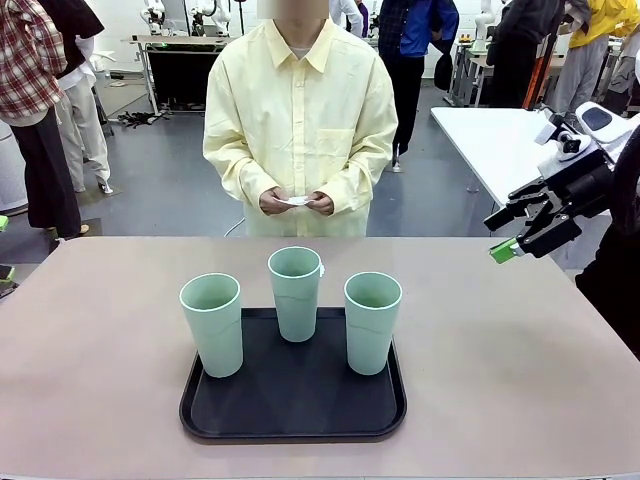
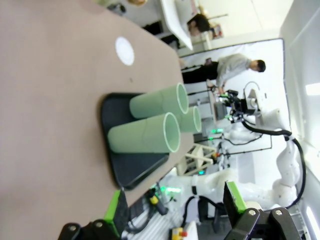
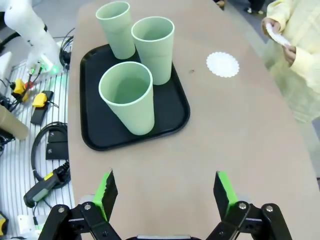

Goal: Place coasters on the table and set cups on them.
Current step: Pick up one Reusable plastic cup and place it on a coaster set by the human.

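Right gripper (image 3: 164,181) and left gripper (image 2: 173,193) wide, empty. Grip right cup (image 3: 127,100) mid-wall; centre on coaster (image 3: 222,64), tray's (image 3: 95,137) 12 o'clock.

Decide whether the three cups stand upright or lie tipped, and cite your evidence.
Upright: the cups stand on their bases on the black tray, open rims facing up.

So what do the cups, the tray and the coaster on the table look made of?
Cups: probably plastic, matte mint green, no glare. Tray: likely plastic, black, faint sheen along its rim. Coaster: thin white disc with scalloped edge, maybe paper or lace; too small to tell.
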Controlling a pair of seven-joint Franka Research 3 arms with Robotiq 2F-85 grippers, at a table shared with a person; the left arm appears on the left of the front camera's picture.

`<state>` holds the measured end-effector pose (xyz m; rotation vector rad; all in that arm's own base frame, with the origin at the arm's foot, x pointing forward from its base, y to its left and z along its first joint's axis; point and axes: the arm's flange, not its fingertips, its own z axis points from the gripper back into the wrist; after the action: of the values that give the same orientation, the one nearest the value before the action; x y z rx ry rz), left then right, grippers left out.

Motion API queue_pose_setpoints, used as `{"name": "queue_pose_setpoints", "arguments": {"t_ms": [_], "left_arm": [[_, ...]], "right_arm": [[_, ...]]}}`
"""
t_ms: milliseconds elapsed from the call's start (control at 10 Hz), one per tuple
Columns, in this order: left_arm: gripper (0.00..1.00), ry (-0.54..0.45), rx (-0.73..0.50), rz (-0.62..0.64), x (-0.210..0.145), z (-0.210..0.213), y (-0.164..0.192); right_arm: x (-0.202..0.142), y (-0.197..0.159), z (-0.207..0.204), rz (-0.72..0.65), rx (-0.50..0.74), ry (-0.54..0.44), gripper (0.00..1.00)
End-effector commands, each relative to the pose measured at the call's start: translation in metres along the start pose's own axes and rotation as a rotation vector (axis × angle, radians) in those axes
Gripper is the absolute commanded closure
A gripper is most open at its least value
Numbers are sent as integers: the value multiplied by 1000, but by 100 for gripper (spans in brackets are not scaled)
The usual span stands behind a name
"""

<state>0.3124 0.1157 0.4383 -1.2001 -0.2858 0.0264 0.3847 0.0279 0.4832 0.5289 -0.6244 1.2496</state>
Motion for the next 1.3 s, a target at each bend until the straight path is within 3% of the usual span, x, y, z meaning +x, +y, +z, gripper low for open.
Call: {"name": "queue_pose_setpoints", "arguments": {"t_ms": [0, 200, 400, 700, 1200], "left_arm": [[0, -5, -15, -7, 1, 1, 0], [0, -5, -15, -7, 1, 1, 0], [0, -5, -15, -7, 1, 1, 0], [0, -5, -15, -7, 1, 1, 0], [0, -5, -15, -7, 1, 1, 0]], "right_arm": [[-11, 10, -4, 197, 98, 57, 0], [-30, 12, -20, 443, 155, -134, 0], [-62, 5, -46, 486, 181, -295, 0], [-93, -8, -74, 317, 137, -412, 0], [-104, -4, -119, 147, 184, -429, 0]]}}
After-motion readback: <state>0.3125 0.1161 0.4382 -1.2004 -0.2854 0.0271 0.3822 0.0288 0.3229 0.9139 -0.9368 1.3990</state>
